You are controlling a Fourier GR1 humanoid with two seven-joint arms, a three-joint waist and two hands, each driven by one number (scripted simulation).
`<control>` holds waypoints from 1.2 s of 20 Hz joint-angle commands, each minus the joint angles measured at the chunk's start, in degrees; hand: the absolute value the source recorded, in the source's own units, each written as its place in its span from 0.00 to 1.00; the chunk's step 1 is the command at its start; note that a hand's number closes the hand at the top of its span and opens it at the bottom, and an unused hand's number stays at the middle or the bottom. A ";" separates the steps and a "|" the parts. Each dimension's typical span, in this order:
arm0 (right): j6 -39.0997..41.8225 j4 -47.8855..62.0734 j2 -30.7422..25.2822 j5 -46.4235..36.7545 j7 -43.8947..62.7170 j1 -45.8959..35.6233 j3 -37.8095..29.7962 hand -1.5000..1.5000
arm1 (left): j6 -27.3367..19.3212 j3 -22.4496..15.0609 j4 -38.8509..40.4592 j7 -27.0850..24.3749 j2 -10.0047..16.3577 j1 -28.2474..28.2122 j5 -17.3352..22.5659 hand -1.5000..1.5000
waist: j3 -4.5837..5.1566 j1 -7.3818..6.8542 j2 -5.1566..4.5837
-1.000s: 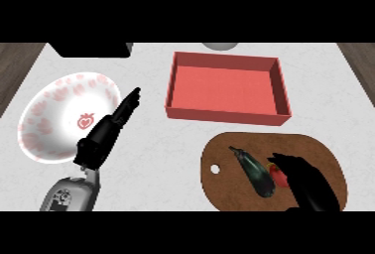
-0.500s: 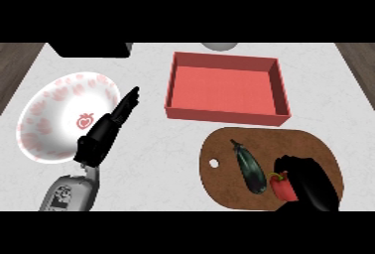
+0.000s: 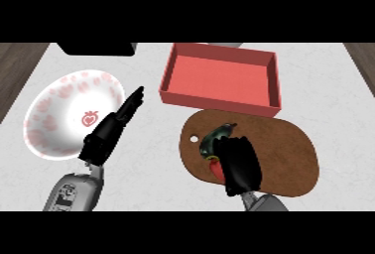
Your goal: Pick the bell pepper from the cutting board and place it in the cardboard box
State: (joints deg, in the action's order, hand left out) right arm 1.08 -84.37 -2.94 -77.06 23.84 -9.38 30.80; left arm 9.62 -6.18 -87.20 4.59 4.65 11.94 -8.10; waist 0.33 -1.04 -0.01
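Look first at the plate [image 3: 55, 114] in the left of the frame: its centre carries a small red emblem shaped like a strawberry, and pale pink blotches ring it. That emblem is a picture, not lettering, and you cannot make out finer detail in it.

Your task's thing, the bell pepper [image 3: 217, 138], lies on the brown cutting board [image 3: 289, 149] in the lower right, toward the board's left side, close to its small round hole. You see only part of it: a sliver of red at the fingers' left. The right hand [image 3: 240, 166] covers the rest, its fingers curled down round the pepper. You cannot tell whether the pepper rests on the board or is raised off it.

The cardboard box [image 3: 219, 101], red with a paler floor, sits in the upper centre, its near corner just touching or overlapping the board's top edge.

The left hand [image 3: 110, 130] shows left of centre, fingers straight and pressed together, pointing up and right along the plate's right rim.

A black object [image 3: 95, 48] in the upper left is cut off by the frame's top.
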 commanded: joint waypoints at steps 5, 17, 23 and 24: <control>4.04 -9.88 2.88 -0.03 13.87 -7.66 9.45 1.00 | -1.26 -1.08 -3.79 4.31 -1.59 -0.29 -0.95 0.50 | -0.34 0.84 0.14; 15.80 -35.37 2.94 4.93 35.93 -19.12 16.17 1.00 | -0.58 -0.32 -0.67 -0.93 -1.01 -2.30 -1.53 0.50 | -0.29 0.79 0.24; 14.58 -33.03 2.93 8.26 40.69 -25.05 11.28 1.00 | 0.53 1.09 0.19 -1.02 -0.38 -0.87 -0.73 0.50 | -0.29 0.81 0.10; 14.07 -30.67 2.93 9.48 39.13 -26.33 8.42 1.00 | 1.68 2.92 2.75 -2.95 1.15 -0.21 0.10 0.50 | -0.29 0.81 0.01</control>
State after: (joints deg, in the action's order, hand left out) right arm 14.23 -116.94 -0.28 -69.41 57.02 -30.88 42.29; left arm 10.31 -4.69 -87.22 3.69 4.81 10.85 -8.45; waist 0.03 -0.25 0.11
